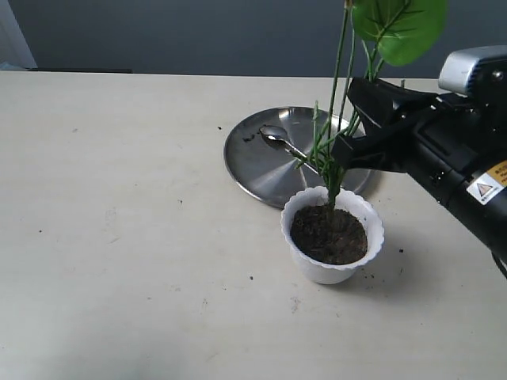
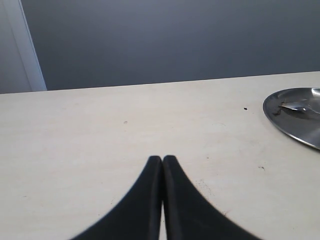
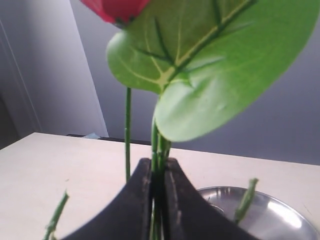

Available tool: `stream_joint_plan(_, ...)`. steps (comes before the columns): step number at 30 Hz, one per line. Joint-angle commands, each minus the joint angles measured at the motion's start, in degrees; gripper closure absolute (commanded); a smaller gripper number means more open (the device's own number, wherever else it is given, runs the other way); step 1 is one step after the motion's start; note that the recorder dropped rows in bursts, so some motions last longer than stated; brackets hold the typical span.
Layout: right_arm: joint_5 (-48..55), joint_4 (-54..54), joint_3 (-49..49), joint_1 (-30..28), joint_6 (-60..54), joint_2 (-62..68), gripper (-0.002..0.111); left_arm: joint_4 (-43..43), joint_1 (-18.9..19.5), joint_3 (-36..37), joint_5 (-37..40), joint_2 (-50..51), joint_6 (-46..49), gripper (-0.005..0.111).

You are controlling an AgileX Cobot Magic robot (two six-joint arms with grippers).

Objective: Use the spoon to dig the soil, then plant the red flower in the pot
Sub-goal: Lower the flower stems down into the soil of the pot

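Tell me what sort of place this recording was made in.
Probably an indoor lab or test bench, not a garden: a pale table, a plain grey wall behind it, a robot arm and a small white pot.

A white scalloped pot point(image 1: 320, 272), full of dark soil point(image 1: 329, 235), stands right of the tabletop's point(image 1: 119, 237) middle. The red flower point(image 1: 400, 28) is held by the right gripper, stems in the soil. The silver spoon point(image 1: 276, 138) lies beyond, toward the far edge.

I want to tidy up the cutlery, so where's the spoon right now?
In the exterior view the spoon lies on the steel plate, toward its far left part, just beyond the white pot and slightly to its left.
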Motion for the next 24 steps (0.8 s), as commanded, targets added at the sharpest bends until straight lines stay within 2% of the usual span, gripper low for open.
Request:
stream_joint_plan(1, -0.43, -0.51, 0.95, 0.29, 0.16, -0.01, 0.109, -0.05, -0.27, -0.21, -0.38, -0.3, -0.22, 0.106)
stream_joint_plan(5, -2.95, 0.12, 3.64, 0.29, 0.41, 0.08, 0.109, 0.43, -0.27, -0.21, -0.26, -0.3, -0.22, 0.106)
stream_joint_plan(13, -14.19, -0.1, 9.89, 0.29, 4.57, 0.08, 0.109, 0.43, -0.27, -0.21, -0.26, -0.3, -0.22, 0.106)
stream_joint_plan(24, -15.28, -1.84, 9.89, 0.29, 4.59, 0.48, 0.109, 0.43, -0.27, -0.21, -0.26, -0.3, -0.22, 0.106)
